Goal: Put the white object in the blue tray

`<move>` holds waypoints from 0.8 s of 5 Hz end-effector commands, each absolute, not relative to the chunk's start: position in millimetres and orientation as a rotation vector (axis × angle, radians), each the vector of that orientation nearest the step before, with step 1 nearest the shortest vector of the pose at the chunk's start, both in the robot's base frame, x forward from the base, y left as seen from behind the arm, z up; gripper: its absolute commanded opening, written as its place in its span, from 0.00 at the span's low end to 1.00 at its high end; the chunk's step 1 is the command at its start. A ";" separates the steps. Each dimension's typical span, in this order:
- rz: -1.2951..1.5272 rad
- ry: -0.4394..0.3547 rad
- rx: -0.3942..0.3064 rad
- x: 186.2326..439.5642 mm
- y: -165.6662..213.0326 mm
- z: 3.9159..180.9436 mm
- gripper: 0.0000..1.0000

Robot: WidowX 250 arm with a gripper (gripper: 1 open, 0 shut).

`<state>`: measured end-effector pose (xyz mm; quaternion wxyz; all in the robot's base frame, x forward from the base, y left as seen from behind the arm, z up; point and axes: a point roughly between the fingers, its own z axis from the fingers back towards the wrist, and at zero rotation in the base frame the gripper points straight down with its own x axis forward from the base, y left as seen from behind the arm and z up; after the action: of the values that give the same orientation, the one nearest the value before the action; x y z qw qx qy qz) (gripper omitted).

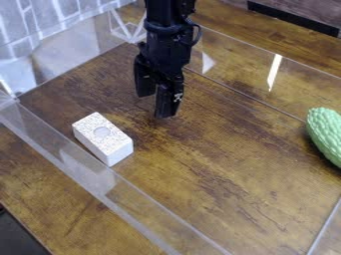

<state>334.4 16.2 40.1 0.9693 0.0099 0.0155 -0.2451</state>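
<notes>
The white object (103,137) is a small brick-shaped block with a speckled top. It lies flat on the dark wooden table (226,184) at the left. My black gripper (154,101) points straight down over the table, up and to the right of the block and apart from it. Its fingers are open with nothing between them. The blue tray is out of view.
A green bumpy oval object (325,134) lies at the right edge of the view. A clear plastic wall (16,125) runs close to the white block, with the table going on beyond it. A grey tiled surface (40,25) stands at the back left.
</notes>
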 end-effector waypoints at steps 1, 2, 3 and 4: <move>-0.478 -0.041 0.042 339.9 23.9 62.5 1.00; -0.479 -0.040 0.041 339.2 25.4 61.0 1.00; -0.480 -0.041 0.039 337.8 26.5 60.2 1.00; -0.478 -0.039 0.040 336.8 29.1 59.9 1.00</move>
<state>330.9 21.9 35.6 0.9688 0.0086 0.0162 -0.2472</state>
